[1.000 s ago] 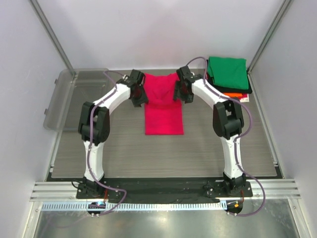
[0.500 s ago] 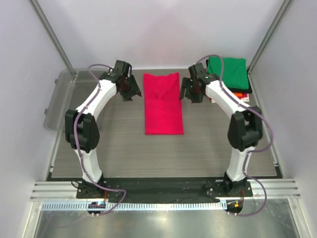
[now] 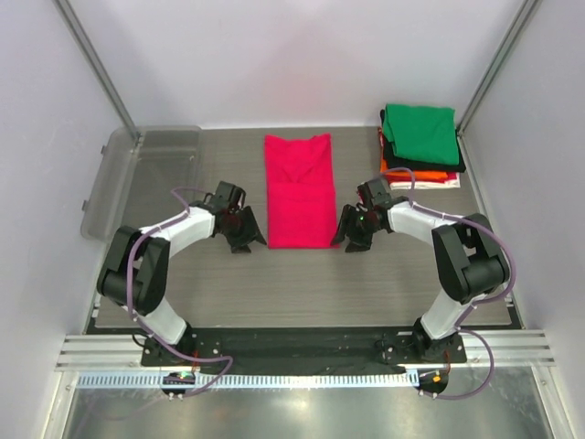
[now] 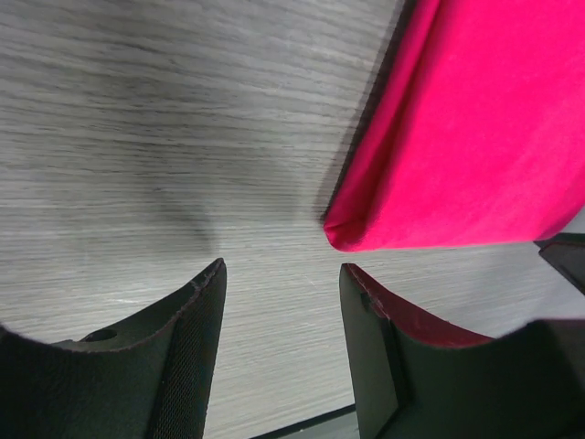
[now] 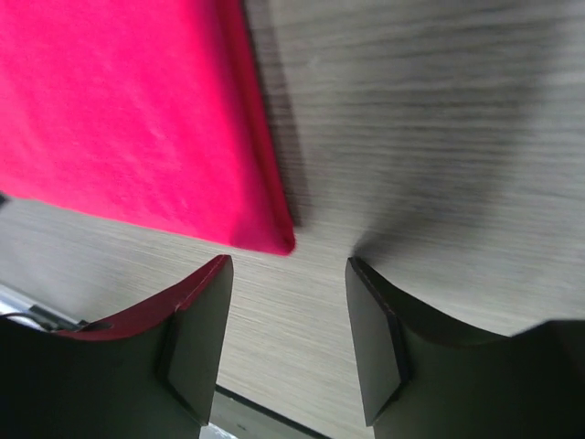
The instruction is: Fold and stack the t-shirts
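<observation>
1. Flat at middle of table [image 3: 228,283]: crimson-pink tee [image 3: 299,192], folded into a long strip.
2. Far right corner: stack of folded tees [image 3: 420,137], green on top.
3. Just beside strip's near left corner: left gripper [image 4: 279,274], partly open, holding nothing.
4. Just beside near right corner: right gripper [image 5: 288,265], partly open, holding nothing.

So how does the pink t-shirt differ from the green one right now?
The pink t-shirt lies alone on the bare table, mid-table; the green t-shirt tops a pile in the far right corner. The pink t-shirt is a long, narrow rectangle; the green t-shirt is folded shorter and squarer. Both are plain cloth, lying flat.
</observation>
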